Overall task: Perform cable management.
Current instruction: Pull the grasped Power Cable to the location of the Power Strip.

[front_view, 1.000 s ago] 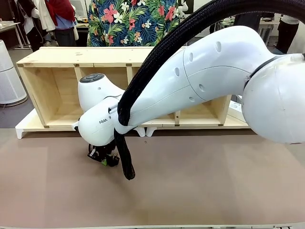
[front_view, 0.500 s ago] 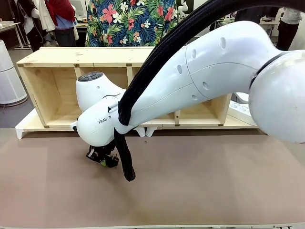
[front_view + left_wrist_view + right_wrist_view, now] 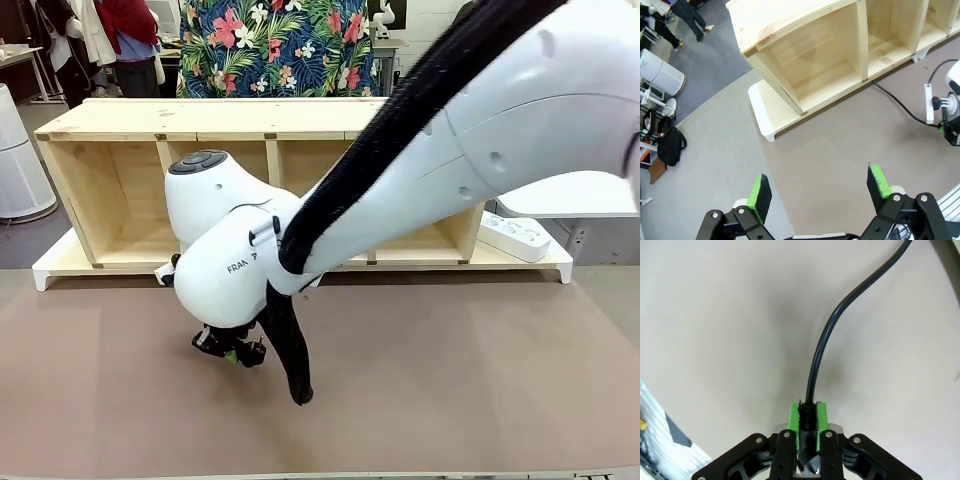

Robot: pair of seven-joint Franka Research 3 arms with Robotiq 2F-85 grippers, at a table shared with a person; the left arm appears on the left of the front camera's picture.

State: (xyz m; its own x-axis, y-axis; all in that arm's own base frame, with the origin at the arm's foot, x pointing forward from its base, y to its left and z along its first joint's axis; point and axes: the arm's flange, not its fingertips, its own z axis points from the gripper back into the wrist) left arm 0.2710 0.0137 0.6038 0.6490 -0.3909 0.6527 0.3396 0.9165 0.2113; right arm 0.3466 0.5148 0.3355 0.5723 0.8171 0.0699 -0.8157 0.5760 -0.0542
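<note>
In the right wrist view the black cable [image 3: 825, 340] runs from the top right down into my right gripper [image 3: 808, 412], whose green pads are shut on its thick black end. The front view has my right gripper [image 3: 232, 350] low over the brown table [image 3: 450, 400], left of the middle, with the arm reaching across from the right. The left wrist view catches the cable [image 3: 900, 102] lying on the table from the shelf's foot toward my right gripper [image 3: 951, 132]. My left gripper [image 3: 819, 192] hangs high above the table's left end, open and holding nothing.
A long wooden shelf [image 3: 120, 160] with open compartments lies along the far side on a white base. A white power strip [image 3: 512, 235] rests at its right end. The narrow white piece near the cable is part of my right arm's wrist. People stand behind the shelf.
My right arm has swung a little to the right and toward the table's near edge, carrying the shut gripper with it. Its upper links have lifted, uncovering the power strip at the right.
</note>
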